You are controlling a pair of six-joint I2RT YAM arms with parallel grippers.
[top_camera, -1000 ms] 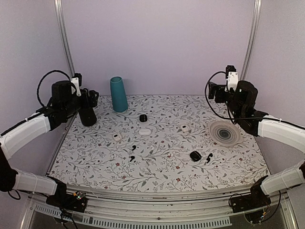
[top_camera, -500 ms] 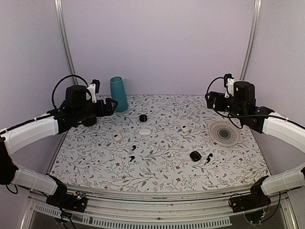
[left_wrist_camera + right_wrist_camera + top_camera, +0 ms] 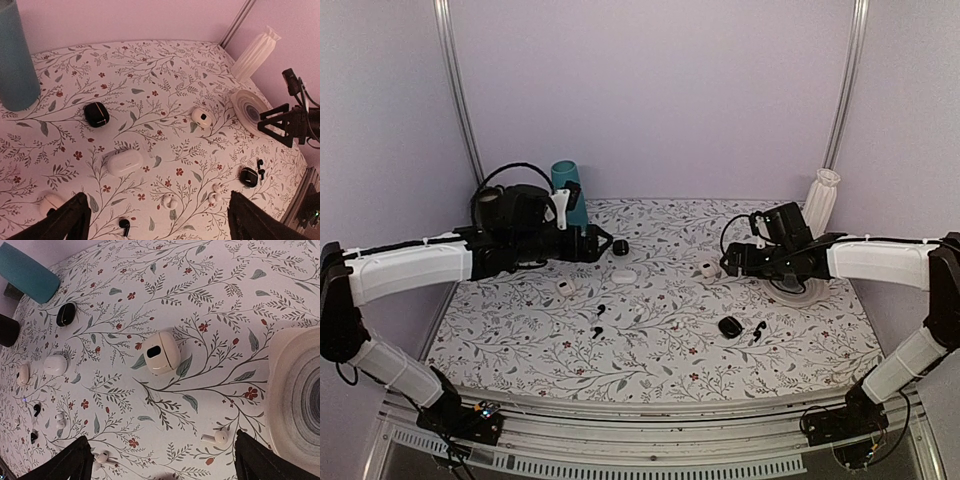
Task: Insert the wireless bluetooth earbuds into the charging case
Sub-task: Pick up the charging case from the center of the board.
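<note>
The charging case (image 3: 730, 326) (image 3: 248, 177), a glossy black oval, lies shut on the floral table right of centre. Two black earbuds lie just right of it. Two more black earbuds (image 3: 601, 309) (image 3: 597, 331) (image 3: 36, 409) lie left of centre; the left wrist view shows one of them (image 3: 124, 226). My left gripper (image 3: 605, 243) (image 3: 157, 222) hovers open over the back left, near a smaller black case (image 3: 620, 247). My right gripper (image 3: 730, 262) (image 3: 165, 465) hangs open near a white case (image 3: 707, 269) (image 3: 160, 352). Neither holds anything.
A teal cup (image 3: 568, 195) stands at the back left, a ribbed white vase (image 3: 820, 200) at the back right, with a grey ringed plate (image 3: 798, 280) in front of it. Three white cases (image 3: 624, 277) (image 3: 565, 287) and loose white earbuds (image 3: 175, 202) (image 3: 215, 437) lie scattered.
Both arms have swung inward and down from the table's sides toward its middle. The white vase, hidden behind the right arm before, now shows. No object on the table has moved.
</note>
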